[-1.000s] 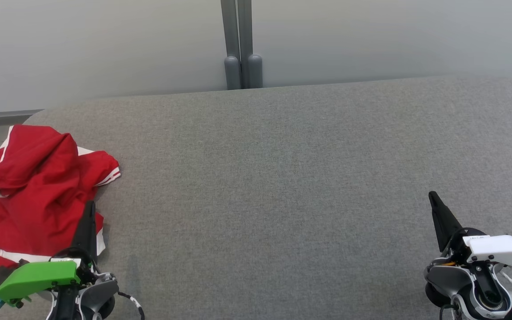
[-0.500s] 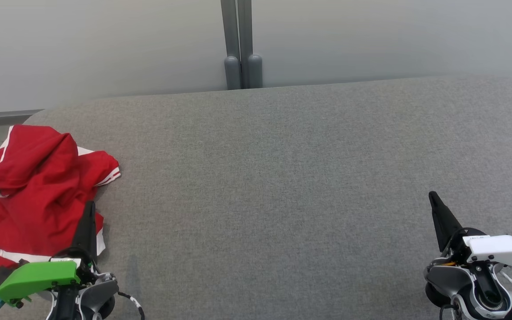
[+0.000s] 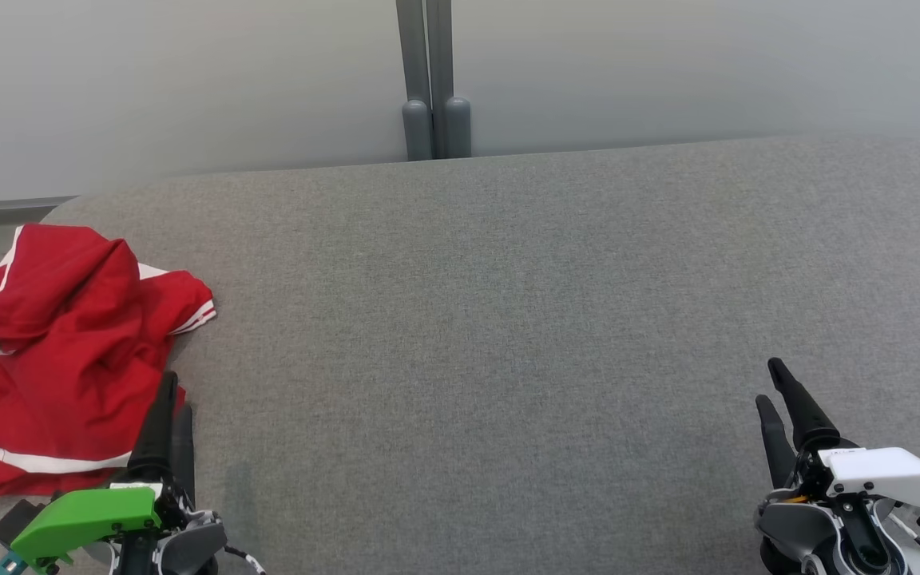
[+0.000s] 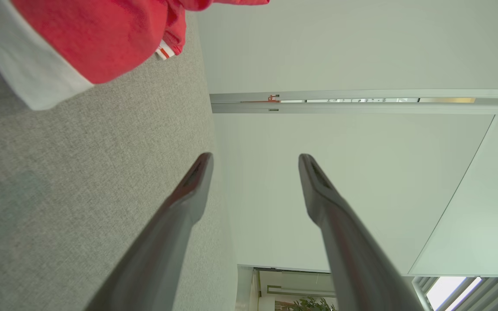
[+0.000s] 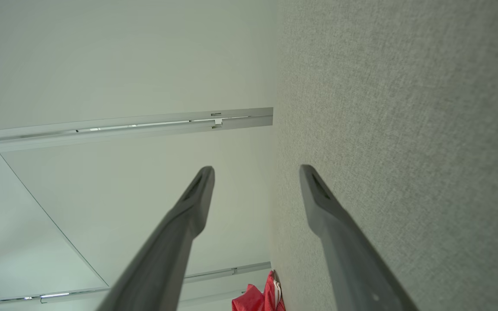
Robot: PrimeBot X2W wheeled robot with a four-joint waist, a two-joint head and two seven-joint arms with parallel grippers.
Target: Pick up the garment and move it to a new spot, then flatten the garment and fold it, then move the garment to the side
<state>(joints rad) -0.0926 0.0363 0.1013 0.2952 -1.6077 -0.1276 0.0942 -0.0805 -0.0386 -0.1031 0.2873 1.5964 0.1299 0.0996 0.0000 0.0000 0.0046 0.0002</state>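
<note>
A crumpled red garment with white stripes (image 3: 61,343) lies at the left end of the grey fabric surface (image 3: 508,319), just ahead-left of the empty, parted left hand (image 3: 175,395); the right hand (image 3: 767,382), likewise parted, is well apart.

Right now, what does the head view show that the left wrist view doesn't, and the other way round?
Head view's extras: the whole crumpled red garment lying at the left end of the grey padded surface, the right gripper, open, at lower right, and the grey post at the back. Left wrist view's extras: the clear gap between the fingers of the open left gripper, the garment's white hem band up close, and a plant at the bottom edge. Shared: the garment, the surface and the left gripper.
</note>
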